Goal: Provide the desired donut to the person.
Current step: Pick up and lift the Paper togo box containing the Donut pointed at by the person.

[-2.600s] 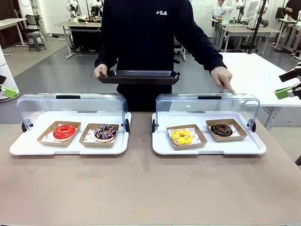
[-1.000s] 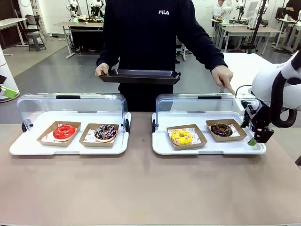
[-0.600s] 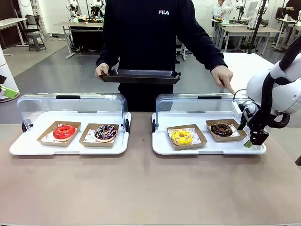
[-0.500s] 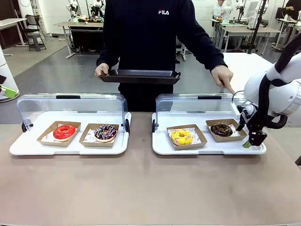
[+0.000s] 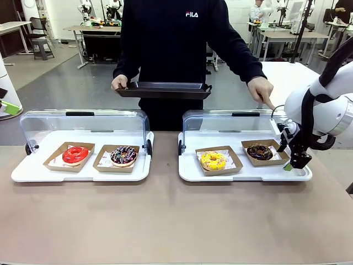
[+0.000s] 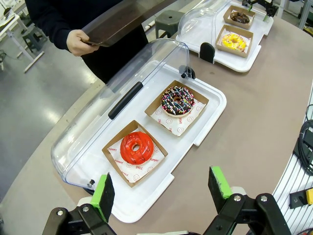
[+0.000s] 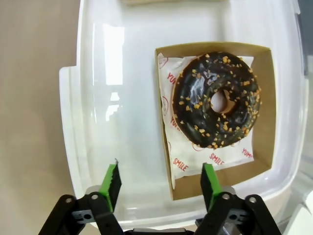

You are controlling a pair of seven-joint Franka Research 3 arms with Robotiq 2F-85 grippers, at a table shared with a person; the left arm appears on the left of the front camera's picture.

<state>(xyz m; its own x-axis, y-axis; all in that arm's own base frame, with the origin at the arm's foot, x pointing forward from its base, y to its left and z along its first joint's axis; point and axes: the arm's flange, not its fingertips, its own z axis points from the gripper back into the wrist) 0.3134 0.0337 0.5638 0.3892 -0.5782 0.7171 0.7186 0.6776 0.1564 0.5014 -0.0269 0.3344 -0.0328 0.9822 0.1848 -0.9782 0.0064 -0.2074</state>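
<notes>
The bench holds two lidded white trays. The person points a finger down at the right white tray. In its end cardboard box sits the chocolate donut with nut bits. The right hand hovers just beside that box, fingers half open and holding nothing, so the donut lies a bit to the robot's left of it. The left hand is spread wide, and it is well apart, near the red donut.

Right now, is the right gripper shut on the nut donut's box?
No. The right gripper is half open, its fingers over the tray, with the near edge of the box between them and nothing gripped.
</notes>
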